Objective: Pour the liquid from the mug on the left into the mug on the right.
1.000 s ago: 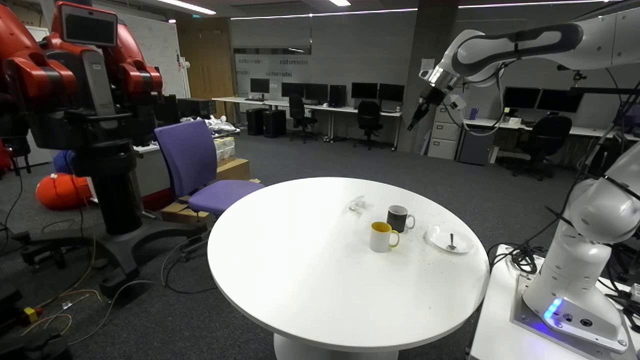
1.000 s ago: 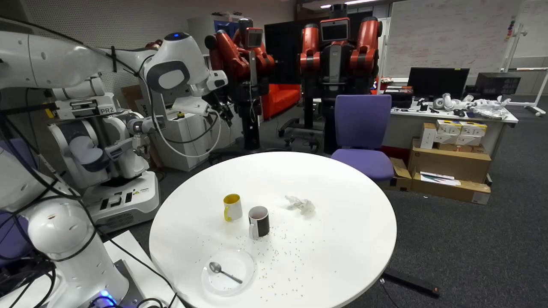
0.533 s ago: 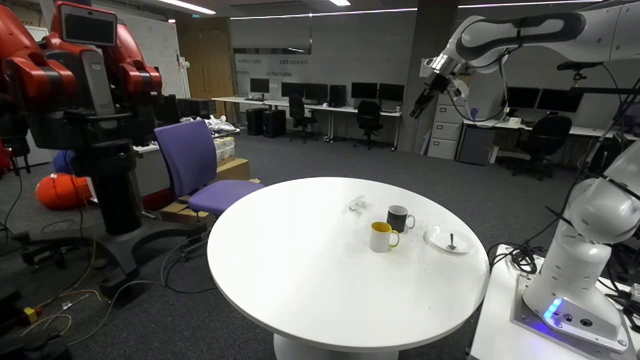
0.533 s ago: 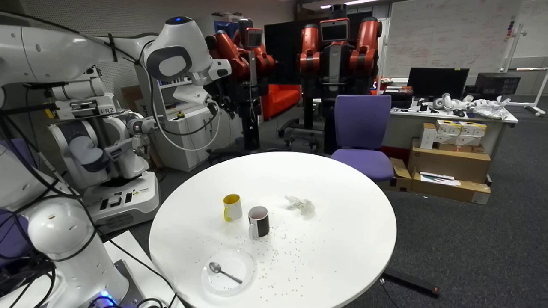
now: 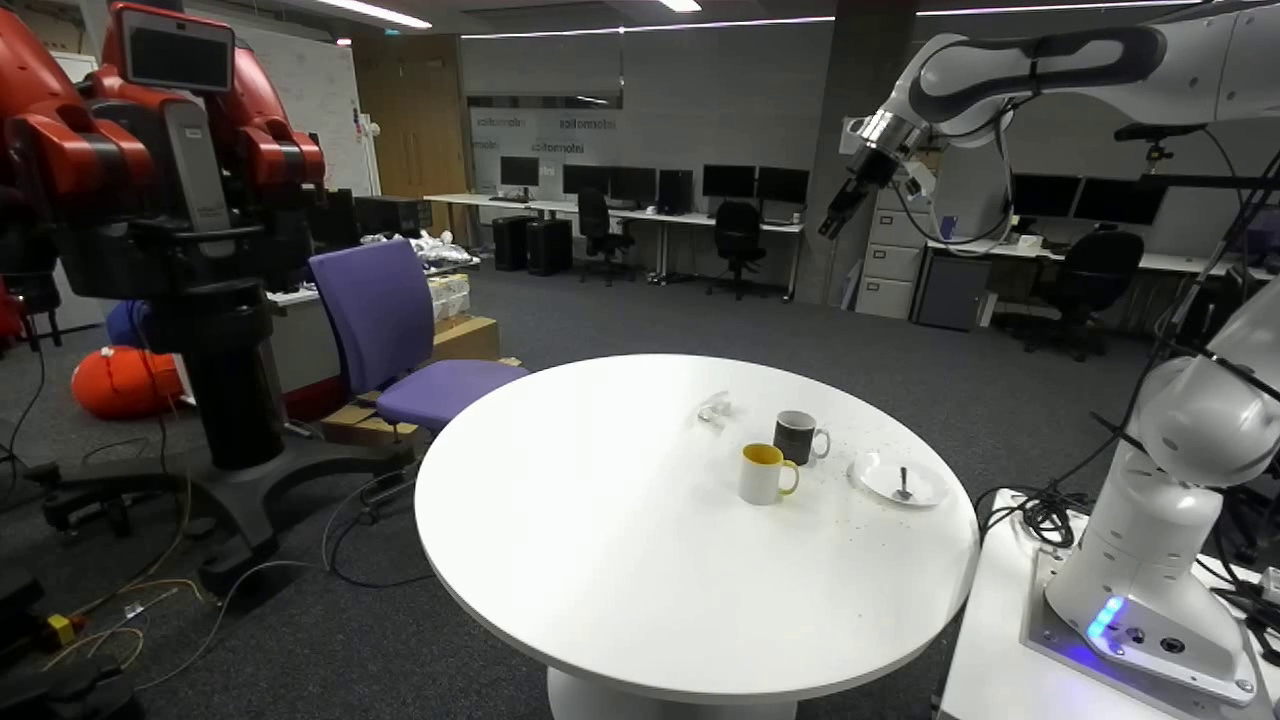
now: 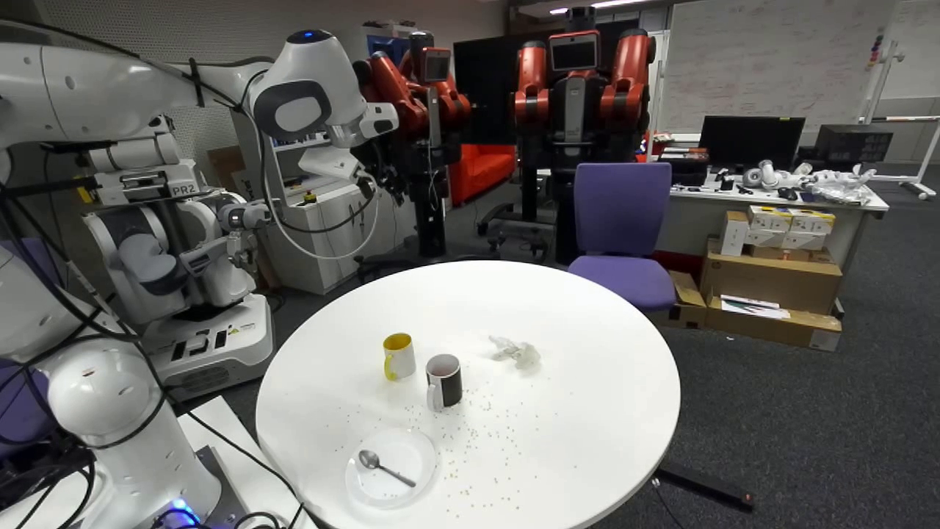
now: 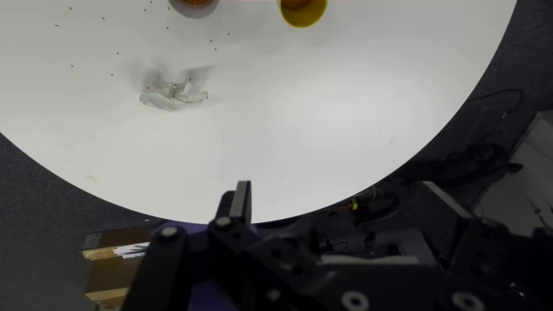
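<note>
A white mug with a yellow inside and yellow handle stands upright on the round white table; it also shows in an exterior view and, cut by the top edge, in the wrist view. A black and white mug stands upright close beside it, also seen in an exterior view. In the wrist view this mug is cut off and shows something orange inside. Whether the yellow mug holds anything cannot be told. My gripper is high above the table, away from both mugs. Its fingers are wide apart and empty.
The round white table also bears a crumpled tissue and a clear plate with a spoon on it. Small crumbs lie scattered near the dark mug and plate. A purple chair stands at the table's edge.
My gripper and arm have risen a little since one second ago, and have hardly moved in the last half second. The mugs, plate and tissue have not moved.
</note>
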You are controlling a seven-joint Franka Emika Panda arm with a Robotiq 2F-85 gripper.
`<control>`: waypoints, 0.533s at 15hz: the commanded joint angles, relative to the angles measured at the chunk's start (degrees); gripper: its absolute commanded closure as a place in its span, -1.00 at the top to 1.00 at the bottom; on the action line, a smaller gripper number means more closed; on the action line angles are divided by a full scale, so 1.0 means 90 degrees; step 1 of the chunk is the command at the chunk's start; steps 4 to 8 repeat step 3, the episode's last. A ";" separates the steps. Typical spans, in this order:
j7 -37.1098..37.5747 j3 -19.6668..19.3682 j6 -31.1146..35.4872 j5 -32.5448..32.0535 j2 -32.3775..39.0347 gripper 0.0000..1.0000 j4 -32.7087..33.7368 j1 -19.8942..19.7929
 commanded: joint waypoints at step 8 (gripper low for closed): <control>0.0029 -0.0073 -0.0006 -0.0038 0.0000 1.00 0.0014 0.0088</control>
